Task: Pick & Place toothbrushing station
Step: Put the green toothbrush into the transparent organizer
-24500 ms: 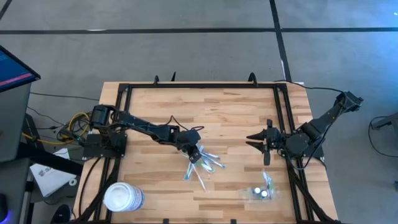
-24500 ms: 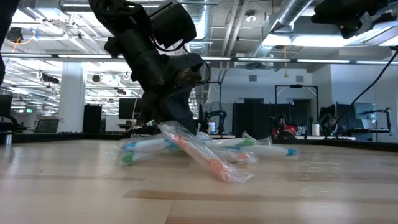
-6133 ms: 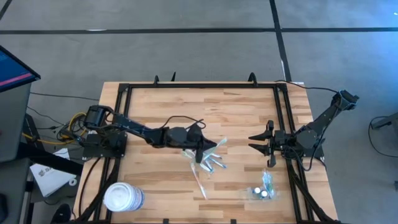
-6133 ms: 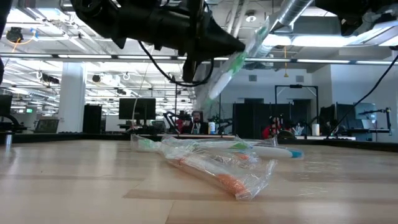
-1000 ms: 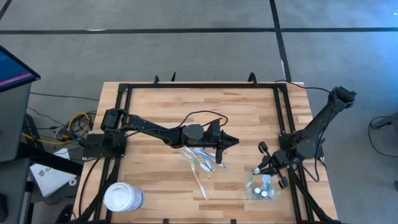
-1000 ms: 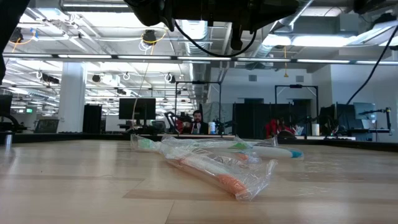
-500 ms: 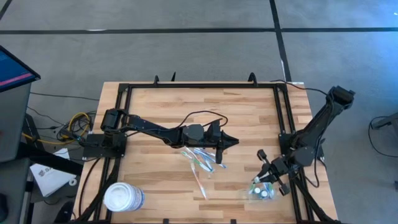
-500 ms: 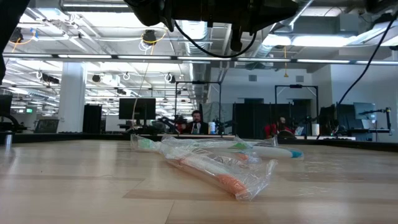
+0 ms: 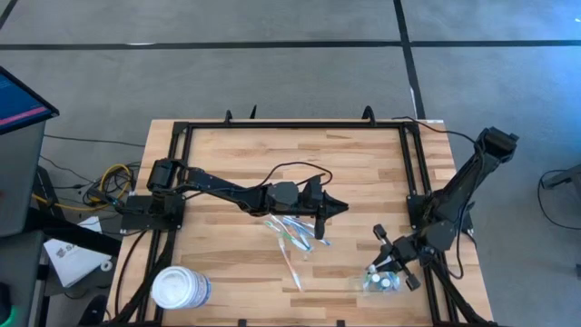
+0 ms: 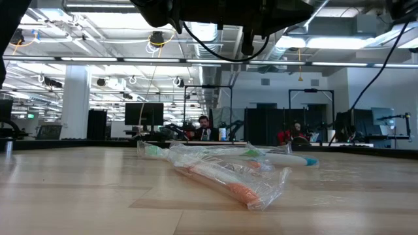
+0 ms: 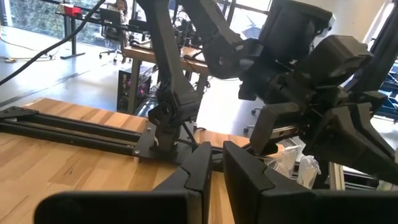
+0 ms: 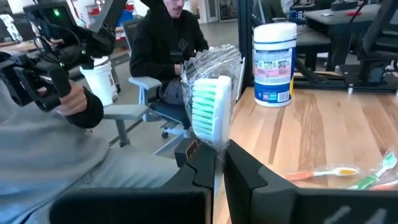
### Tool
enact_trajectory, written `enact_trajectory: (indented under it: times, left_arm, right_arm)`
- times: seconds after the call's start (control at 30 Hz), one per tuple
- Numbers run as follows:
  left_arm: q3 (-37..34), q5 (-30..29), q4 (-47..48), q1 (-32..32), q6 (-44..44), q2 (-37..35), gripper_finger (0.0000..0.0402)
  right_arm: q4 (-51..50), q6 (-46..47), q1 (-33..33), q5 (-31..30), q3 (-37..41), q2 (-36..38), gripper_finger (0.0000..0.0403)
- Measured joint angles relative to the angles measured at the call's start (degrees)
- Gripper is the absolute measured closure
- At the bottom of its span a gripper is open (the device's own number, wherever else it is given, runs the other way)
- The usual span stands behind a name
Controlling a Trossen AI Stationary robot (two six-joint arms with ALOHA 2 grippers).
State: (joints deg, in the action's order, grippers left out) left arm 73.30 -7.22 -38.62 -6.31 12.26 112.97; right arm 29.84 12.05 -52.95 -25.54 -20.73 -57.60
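Observation:
My right gripper [image 9: 374,266] hangs over the table's near right corner, shut on a toothbrush in a clear wrapper [image 12: 205,106] with green and white bristles. Just below it stands the toothbrushing station [image 9: 385,283], a small see-through holder resting on the wood. My left gripper [image 9: 342,207] hovers level above the table's middle, fingers [image 11: 202,165] nearly together with nothing between them. Under it lies a loose pile of wrapped toothbrushes [image 9: 295,238], flat on the table [image 10: 222,171]. My right gripper pinches the wrapped toothbrush just below its head [image 12: 216,149] between its two fingers. The fingers come at it nearly level, slanting toward the table's near left. The head stands up above the fingers, lifted clear; the handle below is hidden by the fingers.
A large white round tub [image 9: 180,289] stands at the near left corner, also in the right wrist view [image 12: 275,62]. A black frame rail [image 9: 413,182] runs along the table's right side. People sit beyond the near edge [image 12: 168,50].
My right gripper has moved toward the table's near edge and down toward the see-through holder, carrying the wrapped toothbrush, now shut on it.

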Motion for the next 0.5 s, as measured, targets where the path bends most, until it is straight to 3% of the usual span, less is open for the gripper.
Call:
enact_trajectory:
  times: [0.5]
  left_arm:
    - [0.0, 0.0, 0.1, 0.0, 0.0, 0.0, 0.0366]
  right_arm:
    - [-0.7, 1.5, 0.0, 2.6, 0.0, -1.3, 0.0395]
